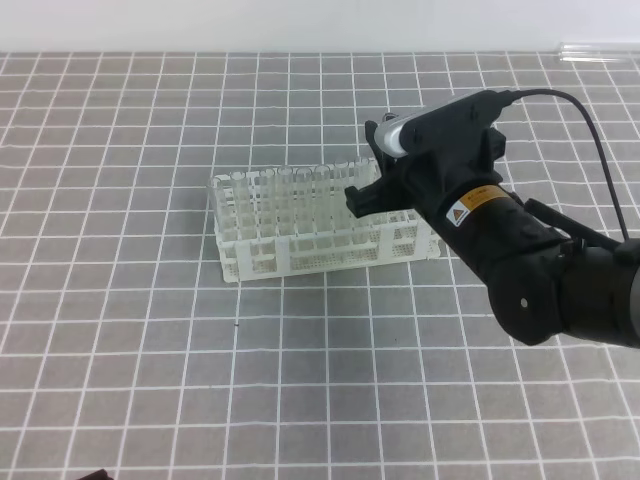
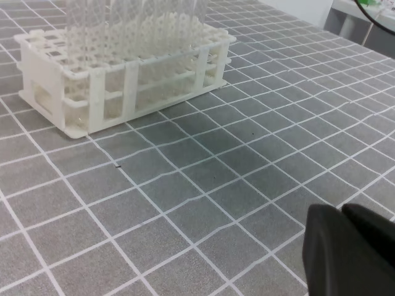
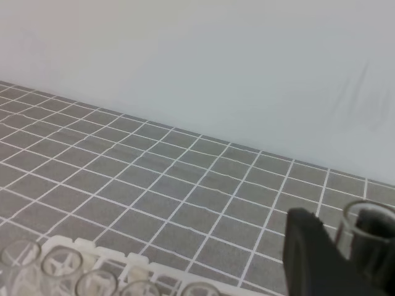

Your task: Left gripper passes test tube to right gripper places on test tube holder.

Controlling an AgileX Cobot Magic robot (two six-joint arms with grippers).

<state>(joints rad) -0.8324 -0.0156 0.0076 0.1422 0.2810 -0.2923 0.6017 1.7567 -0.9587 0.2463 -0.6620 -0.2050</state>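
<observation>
Your right gripper [image 1: 368,190], the black two-fingered hand with the slotted silver-grey housing and the orange warning-triangle label, hangs over the right end of the white plastic lattice test tube holder [image 1: 300,225]. Its jaws stand narrow, closed on the slender clear glass test tube [image 3: 369,229]. In the right wrist view you see the tube's open round rim just beside a black finger [image 3: 308,253] at the lower right corner, upright between the jaws. In the high view the gripper's body hides the tube, so you cannot tell from there how far its bottom sits above or inside the holder's holes.

The holder rests on the grey mat with the white grid [image 1: 150,330], towards the far edge and roughly midway between left and right, its long side running left to right with a slight skew. Other clear tubes [image 2: 136,24] stand upright in its square holes; their round mouths show along the bottom edge of the right wrist view.

Your left gripper [image 2: 349,250], the black wedge-fingered hand, shows only as dark fingertips at the lower right of its own wrist view, pressed together with nothing between them. It sits low over the mat, well apart from the holder, on the holder's near side.
</observation>
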